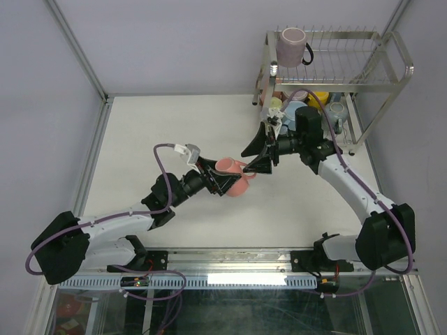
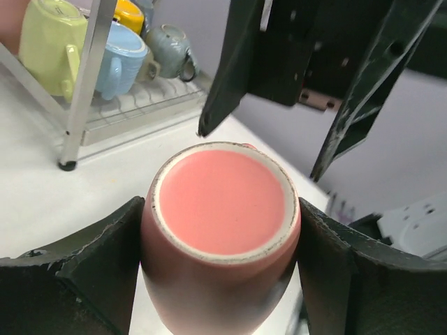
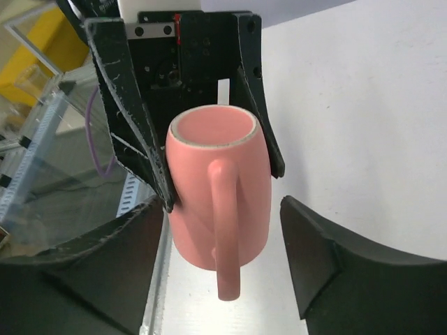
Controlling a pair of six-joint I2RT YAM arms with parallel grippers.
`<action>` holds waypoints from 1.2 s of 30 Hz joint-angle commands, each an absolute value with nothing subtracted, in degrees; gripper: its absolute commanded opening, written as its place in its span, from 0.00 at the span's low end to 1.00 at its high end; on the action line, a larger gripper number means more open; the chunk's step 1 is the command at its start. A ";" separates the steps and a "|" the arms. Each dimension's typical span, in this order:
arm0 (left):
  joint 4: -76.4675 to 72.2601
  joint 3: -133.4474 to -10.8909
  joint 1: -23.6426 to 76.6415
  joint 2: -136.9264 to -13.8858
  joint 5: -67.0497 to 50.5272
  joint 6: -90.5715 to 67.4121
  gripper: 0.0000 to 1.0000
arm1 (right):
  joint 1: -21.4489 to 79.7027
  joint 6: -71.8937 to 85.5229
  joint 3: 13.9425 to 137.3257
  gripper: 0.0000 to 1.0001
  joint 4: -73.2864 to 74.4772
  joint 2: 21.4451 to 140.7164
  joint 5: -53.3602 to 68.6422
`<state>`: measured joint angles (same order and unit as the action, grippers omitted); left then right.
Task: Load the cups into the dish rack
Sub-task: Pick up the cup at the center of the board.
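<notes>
Salmon-pink matte mug (image 1: 236,185) is clamped at its sides by the two black fingers of the left gripper (image 2: 220,223), which are pressed against the rounded body. The flat base, ringed by a pale unglazed foot, is turned toward the left wrist, and the thick loop handle is turned toward the right wrist.

The right gripper (image 3: 220,209) is set around the same mug with its jaws parted. A clear gap is seen between one finger and the body, while contact at the other finger cannot be told. The handle hangs between these fingers.

The mug is held above the middle of the white table (image 1: 160,125), well apart from the shiny chrome wire dish rack (image 1: 349,49) at the far right corner.

On the slotted upper shelf of the rack a mauve mug (image 1: 291,47) with a dark handle is seen. On the lower shelf more than four cups are crowded together, among them a pale yellow-green mug (image 2: 45,38) beside a light blue mug (image 2: 119,59), with a yellow cup (image 2: 129,14) behind them and a grey-blue mug (image 2: 167,49) further along. All are smooth, rounded and matte, against the thin bright wires.
</notes>
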<state>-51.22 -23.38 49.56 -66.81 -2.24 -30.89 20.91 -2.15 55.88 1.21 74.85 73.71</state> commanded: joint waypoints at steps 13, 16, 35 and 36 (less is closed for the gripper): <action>-8.67 -46.74 49.83 -59.98 -14.05 -1.57 0.00 | 29.73 -52.66 73.72 0.78 55.01 76.57 53.45; -7.56 -48.47 49.84 -60.75 -15.12 -1.30 0.00 | 32.11 -47.72 71.01 0.77 48.71 75.06 50.21; -9.74 -47.89 49.86 -58.73 -16.04 -1.99 0.00 | 34.82 -44.92 70.57 0.00 46.62 76.51 49.03; -9.94 -47.82 49.84 -58.53 -15.42 -2.29 0.01 | 34.85 -45.29 70.69 0.00 47.04 76.28 49.25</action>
